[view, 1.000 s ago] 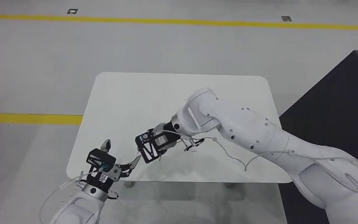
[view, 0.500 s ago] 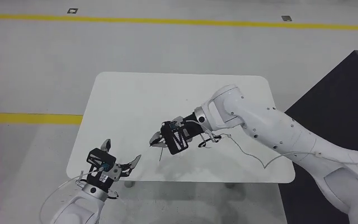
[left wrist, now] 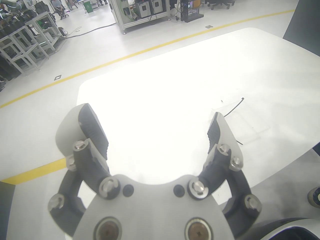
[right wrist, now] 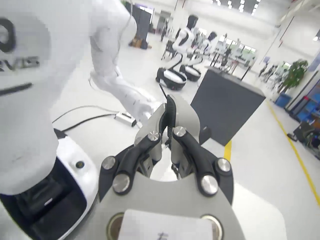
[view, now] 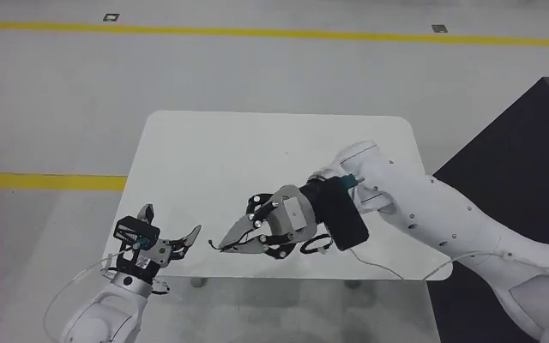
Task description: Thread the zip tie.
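Right hand [view: 227, 247]: closed tight on the zip tie. It hangs over the worktop [view: 257, 146] close to its near edge, with the fingertips aimed along that edge towards the near left corner.
Zip tie [right wrist: 162, 91]: a thin black strip pinched between the right hand's pads. A short end pokes out past the fingertips, above the worktop's near edge. I cannot tell whether this end is the head or the tail.
Why held so: a short free end probably stays stiff and pointed, so it can be offered sideways without drooping.
Left hand [view: 170, 221]: fingers spread wide, gripping nothing. It sits over the worktop's near left corner with its opening turned towards the far side of the worktop.
Gap: the tie's tip is well above the left hand and not touching it.
Step in hand: the right hand is lifting and turning the tie while the left hand stays idle.
Next move calls for: fine alignment. The strip is slim and springy, and it could flex aside or slip past the open fingers.
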`<state>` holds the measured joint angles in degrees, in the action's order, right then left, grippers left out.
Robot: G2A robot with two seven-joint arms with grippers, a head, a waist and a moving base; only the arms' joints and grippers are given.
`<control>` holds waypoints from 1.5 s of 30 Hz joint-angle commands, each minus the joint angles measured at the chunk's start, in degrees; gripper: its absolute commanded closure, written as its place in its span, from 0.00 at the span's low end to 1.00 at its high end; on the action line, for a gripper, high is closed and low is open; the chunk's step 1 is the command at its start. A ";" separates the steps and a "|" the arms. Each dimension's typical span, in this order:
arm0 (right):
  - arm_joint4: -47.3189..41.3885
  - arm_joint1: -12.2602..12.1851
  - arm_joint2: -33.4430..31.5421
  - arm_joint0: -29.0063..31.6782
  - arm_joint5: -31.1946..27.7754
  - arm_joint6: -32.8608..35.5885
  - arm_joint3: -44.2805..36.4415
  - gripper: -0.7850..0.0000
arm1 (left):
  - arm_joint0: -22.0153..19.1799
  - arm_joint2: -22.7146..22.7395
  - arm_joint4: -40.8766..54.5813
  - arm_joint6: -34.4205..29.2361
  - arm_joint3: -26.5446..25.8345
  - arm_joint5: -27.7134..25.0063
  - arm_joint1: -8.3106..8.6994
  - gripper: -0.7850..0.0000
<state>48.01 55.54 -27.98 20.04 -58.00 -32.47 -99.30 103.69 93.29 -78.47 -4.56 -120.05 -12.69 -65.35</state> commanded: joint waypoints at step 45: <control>-84.48 -5.01 6.07 5.96 8.52 34.00 -3.91 1.00 | 0.00 0.00 0.00 0.00 0.00 0.00 0.00 0.00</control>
<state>-36.34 50.42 -22.06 25.39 -50.76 0.02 -102.08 103.69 93.29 -78.46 -4.56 -120.05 -12.69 -65.35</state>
